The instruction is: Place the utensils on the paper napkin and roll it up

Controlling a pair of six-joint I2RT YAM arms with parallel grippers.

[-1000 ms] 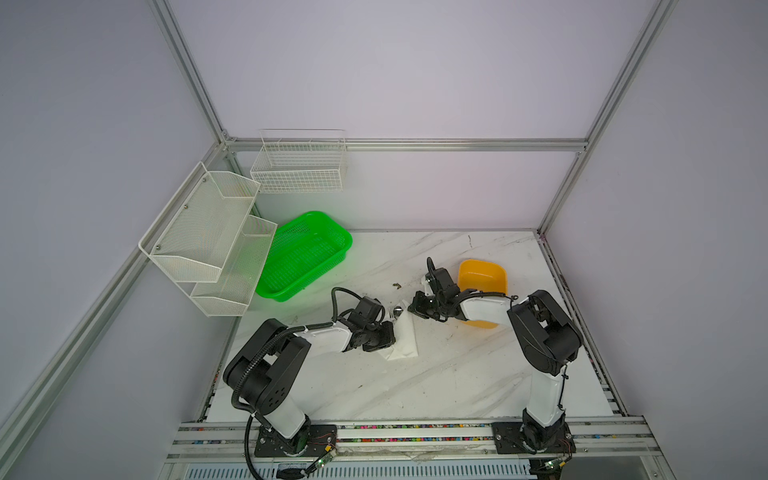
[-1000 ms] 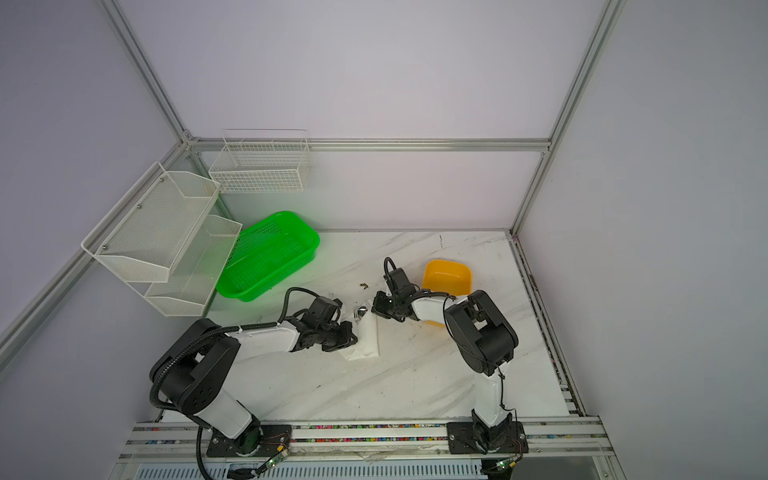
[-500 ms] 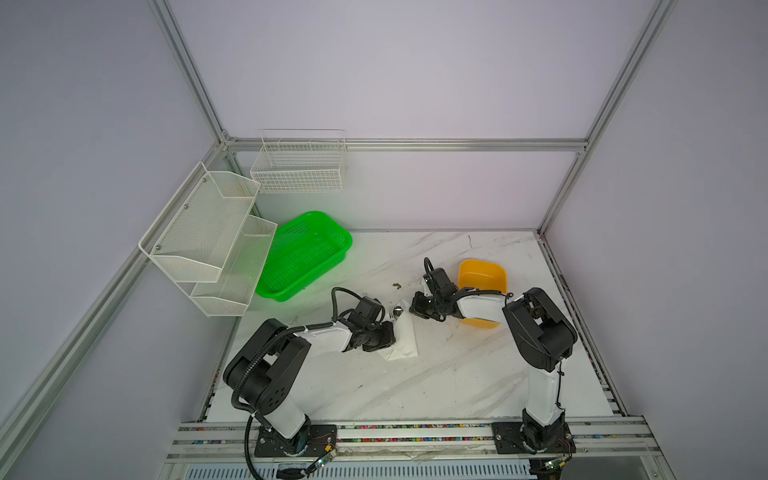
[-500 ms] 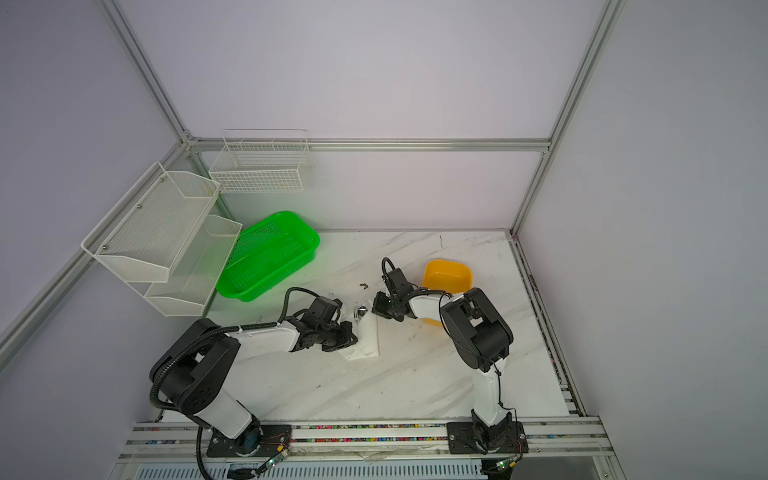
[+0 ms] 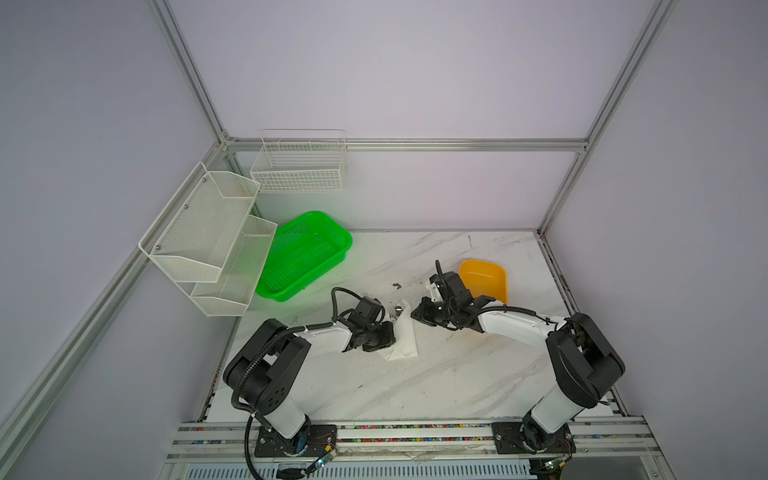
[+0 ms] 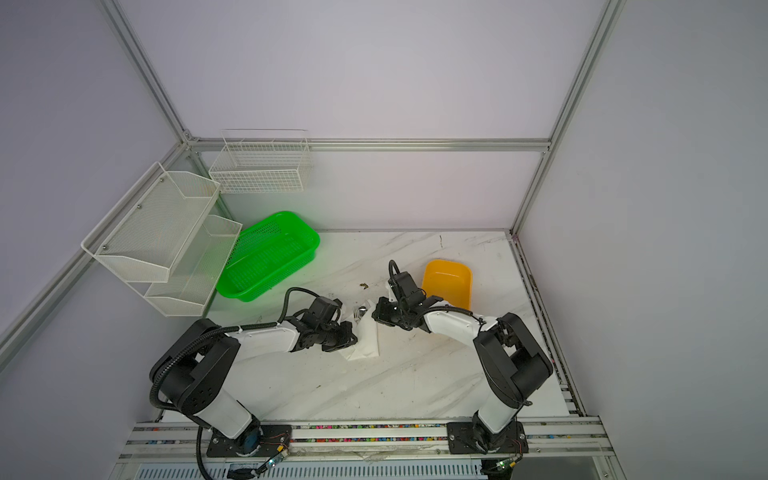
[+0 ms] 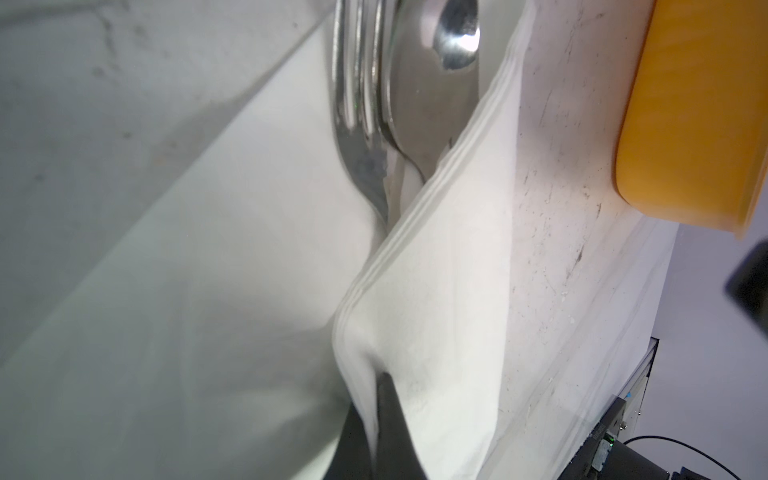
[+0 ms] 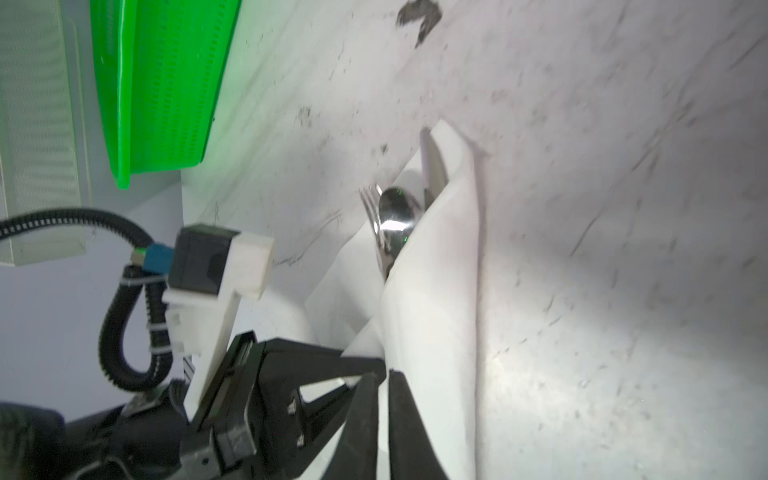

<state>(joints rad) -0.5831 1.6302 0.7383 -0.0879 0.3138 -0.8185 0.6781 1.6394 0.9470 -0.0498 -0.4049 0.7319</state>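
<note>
Left wrist: left claw (image 7: 376,415) pinches paper napkin (image 7: 440,291) covering utensils (image 7: 374,108).

Paper napkin (image 7: 436,291): thin matt white paper, softly creased, embossed ribbed border. Utensils (image 7: 374,104): polished silver metal, mirror-bright, strong glare. Bench (image 5: 415,386): white grey-veined marbled top, smooth, slight sheen, dark scuffs and specks. Yellow tub (image 7: 685,104): smooth opaque plastic, satin. Green basket (image 5: 307,253): perforated glossy plastic. Wall racks (image 5: 208,232): white-coated wire mesh.
</note>
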